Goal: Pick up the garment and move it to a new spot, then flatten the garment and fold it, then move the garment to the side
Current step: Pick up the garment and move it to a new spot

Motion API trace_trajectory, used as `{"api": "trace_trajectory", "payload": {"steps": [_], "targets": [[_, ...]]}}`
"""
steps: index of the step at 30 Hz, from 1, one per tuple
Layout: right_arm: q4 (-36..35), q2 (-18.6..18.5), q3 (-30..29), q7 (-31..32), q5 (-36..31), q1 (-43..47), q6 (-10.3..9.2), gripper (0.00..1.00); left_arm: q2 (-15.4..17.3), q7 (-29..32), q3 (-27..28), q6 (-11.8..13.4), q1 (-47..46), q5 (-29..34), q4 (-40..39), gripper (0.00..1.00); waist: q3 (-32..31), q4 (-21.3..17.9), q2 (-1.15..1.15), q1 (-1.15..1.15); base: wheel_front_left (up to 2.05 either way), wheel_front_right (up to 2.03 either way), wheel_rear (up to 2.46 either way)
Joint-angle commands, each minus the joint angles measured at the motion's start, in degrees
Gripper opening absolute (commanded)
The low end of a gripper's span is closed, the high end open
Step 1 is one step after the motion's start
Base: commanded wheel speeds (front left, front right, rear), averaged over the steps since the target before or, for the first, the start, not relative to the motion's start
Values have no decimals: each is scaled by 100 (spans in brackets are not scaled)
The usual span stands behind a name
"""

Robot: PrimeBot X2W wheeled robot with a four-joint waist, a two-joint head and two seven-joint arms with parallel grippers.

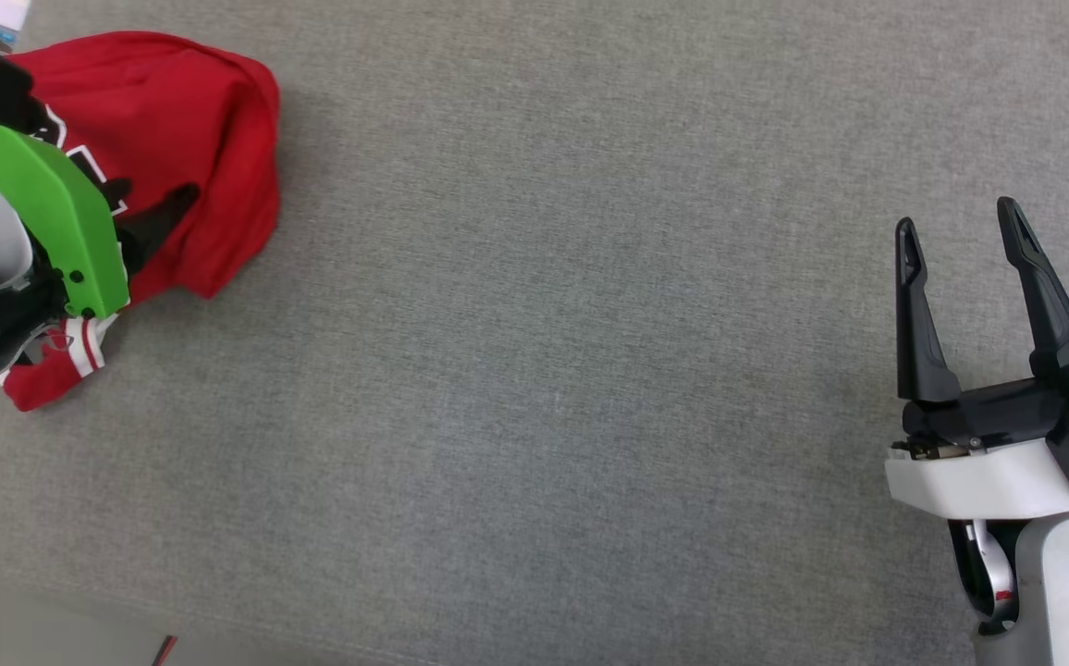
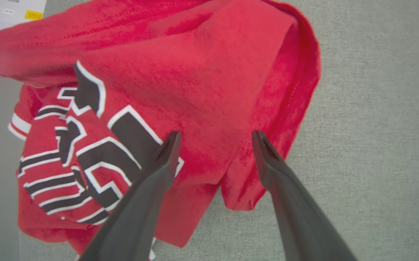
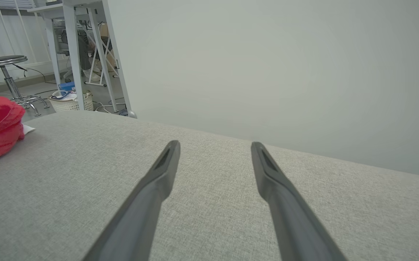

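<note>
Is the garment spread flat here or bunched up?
Bunched: the garment lies in a crumpled heap, its lettering creased and partly hidden under folds.

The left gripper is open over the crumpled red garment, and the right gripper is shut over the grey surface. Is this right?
Not fully. The right gripper is open, not shut: the right wrist view shows its fingers spread apart over the grey surface. The left gripper is indeed open over the garment.

The garment (image 1: 211,129) is bunched at the upper left of the table (image 1: 553,370). The left gripper (image 1: 153,199) is positioned over it, partly hidden by a green bracket (image 1: 63,213). The right gripper (image 1: 956,215) is held spread at the lower right, well apart.
</note>
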Motion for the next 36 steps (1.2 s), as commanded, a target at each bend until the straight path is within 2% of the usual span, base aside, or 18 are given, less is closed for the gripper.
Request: {"api": "trace_trajectory", "payload": {"steps": [1,7,14,15,17,24,31,36], "targets": [[-31,-19,10,-54,-38,-112,-3,100,-1,101,-134,-16,-164,-92,113,100,133,-122,0,-1,0,0,0],[-7,-21,72,-54,-34,-219,-3,100,-128,516,-842,-16,-316,-87,704,100,283,-281,0,-1,0,0,0],[10,-20,32,-54,-20,-270,-3,100,-234,506,-1510,-16,-473,-19,1155,100,341,-378,0,-1,0,0,0],[17,-20,28,-54,-17,-264,-3,100,-218,514,-1610,-16,-491,-24,1199,80,326,-381,0,-1,0,0,0],[38,-20,12,-54,-10,-243,-3,100,-170,457,-1773,-16,-536,-8,1251,0,272,-370,0,-1,0,0,0],[107,-20,29,-54,102,-159,-3,100,-5,-305,-1976,-16,-795,-76,1092,0,-106,-259,0,-1,0,0,0],[178,-20,10,-54,333,-23,-3,100,281,-980,-2260,-16,-1269,164,443,0,-638,-180,0,-1,0,0,0],[236,-20,1,-54,536,62,-3,100,334,-1230,-2455,-16,-1542,326,-13,0,-905,-270,0,-1,0,0,0]]}}
